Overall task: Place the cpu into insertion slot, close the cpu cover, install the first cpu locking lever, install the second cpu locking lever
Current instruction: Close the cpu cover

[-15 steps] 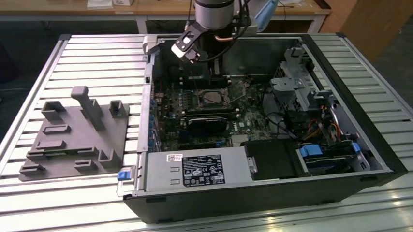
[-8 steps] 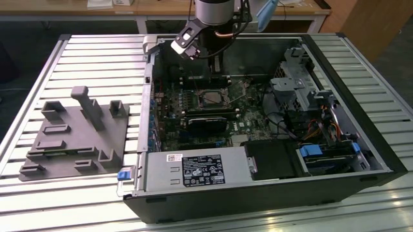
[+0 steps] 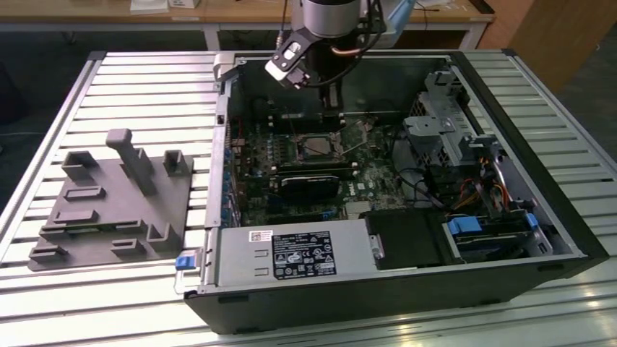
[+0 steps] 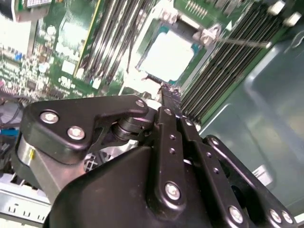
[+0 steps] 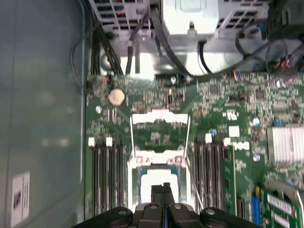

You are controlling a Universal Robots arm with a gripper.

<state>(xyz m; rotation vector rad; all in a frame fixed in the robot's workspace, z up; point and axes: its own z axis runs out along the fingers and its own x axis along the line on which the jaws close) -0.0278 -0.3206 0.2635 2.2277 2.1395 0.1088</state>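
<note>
End effector (image 4: 167, 90), tips together, beside cpu (image 4: 166, 54) edge.

Up top in the exterior view, there's the wrist (image 3: 328, 14): a smooth, silver-grey cylinder. Fixed beside it is a small boxy module (image 3: 289, 63), white shell, black face. A copper-coloured cable (image 3: 339, 50) curls just beneath. Below that the claw (image 3: 333, 119) is black all over, narrowing as it goes. In the second wrist view its glossy black linkage bars (image 4: 171, 156) have rounded ends and are studded with silver screws (image 4: 172, 191). There's a small yellowish mark (image 4: 31, 153) on the housing, possibly a label. The first wrist view gives slim black fingers (image 5: 157, 194).
</note>
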